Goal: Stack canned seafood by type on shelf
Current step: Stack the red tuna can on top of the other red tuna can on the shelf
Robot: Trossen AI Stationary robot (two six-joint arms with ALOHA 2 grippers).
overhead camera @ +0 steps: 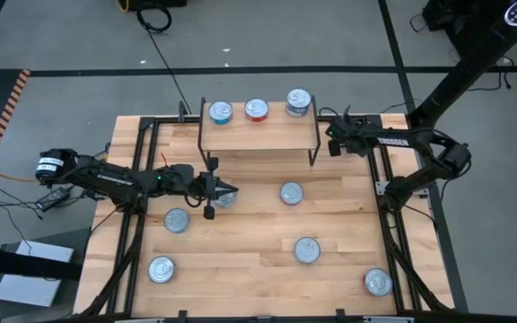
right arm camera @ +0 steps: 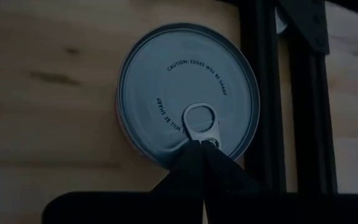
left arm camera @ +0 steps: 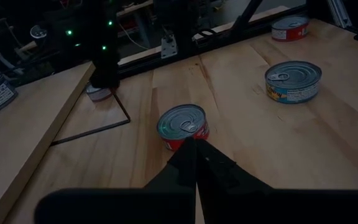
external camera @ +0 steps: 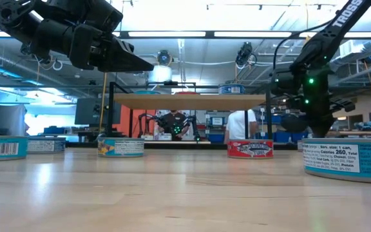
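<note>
The small wooden shelf [overhead camera: 258, 135] carries three upright tins: a blue-labelled tin [overhead camera: 220, 111], a red-labelled tin [overhead camera: 256, 109] and a third tin [overhead camera: 298, 101] nearest the closed right gripper [overhead camera: 337, 135]. A red tin [left arm camera: 183, 124] stands just before the closed left gripper [overhead camera: 230, 190]. Six others stand scattered on the table.

The round silver lid [right arm camera: 188, 102] reads "CAUTION: EDGES WILL BE SHARP"; the near right teal-labelled tin [external camera: 348, 158] reads "Calories 260"; the dark right arm [overhead camera: 393, 141] reads "TROSSEN".
</note>
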